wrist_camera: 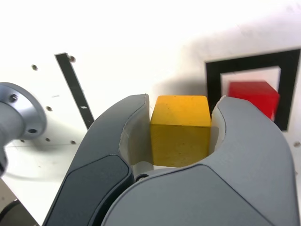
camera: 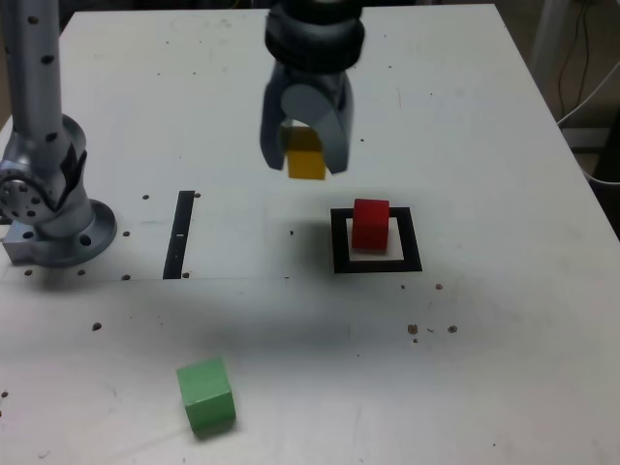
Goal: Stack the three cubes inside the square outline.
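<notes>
Nearest the camera in the exterior view, the green cube (camera: 205,394) sits alone on the white table (camera: 504,368), untouched, low and toward that view's left. Farther back and to the right, the red cube (camera: 370,224) stands inside the square outline (camera: 338,242). Above and just left of it hangs the gripper (camera: 306,160), its jaws closed snugly on two opposite faces of the yellow cube (camera: 306,160), held clear of the table. The red cube lies to the exterior view's right and slightly nearer than the carried block, so the stacking move likely runs that way, then down.
</notes>
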Robot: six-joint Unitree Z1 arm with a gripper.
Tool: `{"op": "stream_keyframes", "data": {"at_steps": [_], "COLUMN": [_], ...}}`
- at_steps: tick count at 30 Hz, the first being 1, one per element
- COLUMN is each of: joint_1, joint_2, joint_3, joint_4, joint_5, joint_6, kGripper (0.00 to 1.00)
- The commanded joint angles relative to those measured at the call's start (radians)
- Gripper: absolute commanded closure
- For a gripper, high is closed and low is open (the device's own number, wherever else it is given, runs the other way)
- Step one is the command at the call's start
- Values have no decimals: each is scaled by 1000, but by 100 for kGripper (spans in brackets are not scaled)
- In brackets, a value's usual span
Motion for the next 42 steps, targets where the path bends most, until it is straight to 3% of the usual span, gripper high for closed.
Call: {"op": "stream_keyframes", "data": {"at_steps": [1,20,30,42], "joint_1": [-24,-69,-69,-69], "joint_2": [24,202,236,245], "joint_3": [-28,-207,-216,-237], "joint_4": [6,55,54,49], "joint_5": [-2,-13,-30,-23], "joint_6": [-13,-25,-14,0], "kGripper": [86,86,84,82]}}
